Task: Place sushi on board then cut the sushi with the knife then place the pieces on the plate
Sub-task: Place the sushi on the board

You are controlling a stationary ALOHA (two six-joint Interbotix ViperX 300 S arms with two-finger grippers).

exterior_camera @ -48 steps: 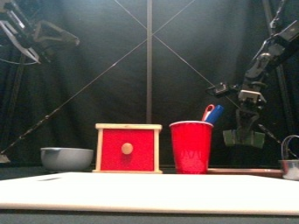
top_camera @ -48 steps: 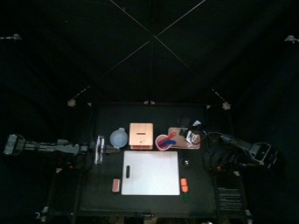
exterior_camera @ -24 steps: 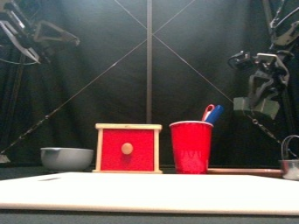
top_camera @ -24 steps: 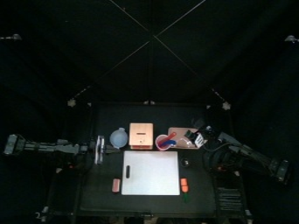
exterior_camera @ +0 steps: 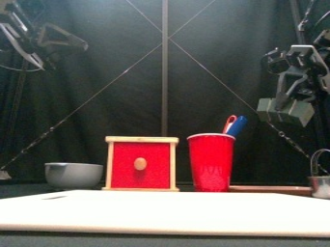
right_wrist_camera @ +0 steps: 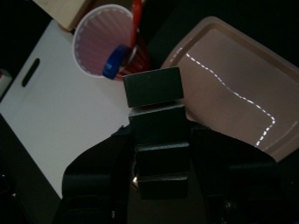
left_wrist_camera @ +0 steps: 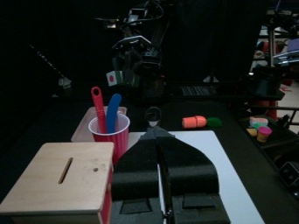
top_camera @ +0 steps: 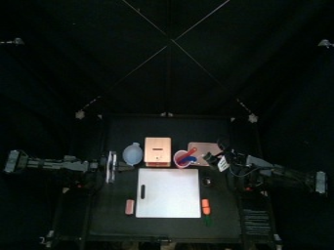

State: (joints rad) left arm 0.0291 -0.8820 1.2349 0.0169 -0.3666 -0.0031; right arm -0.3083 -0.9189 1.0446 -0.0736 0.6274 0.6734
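The right gripper (right_wrist_camera: 158, 140) is clamped on the toy sushi roll (right_wrist_camera: 153, 87) (dark green blocks), which it holds in the air above the pink tray's (right_wrist_camera: 239, 79) edge, near the red cup (right_wrist_camera: 100, 44). The left gripper (left_wrist_camera: 159, 138), jaws together, rests at the table's left.

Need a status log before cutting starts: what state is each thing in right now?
Sushi roll: gripped in the right claw, held in the air.
Left claw: shut, empty.
Red cup: upright, holding blue knife and red knife.
Wooden box: drawer shut.
Cutting board: lying flat, bare.
Pink tray: nothing on the part in view.
Bowl: upright.
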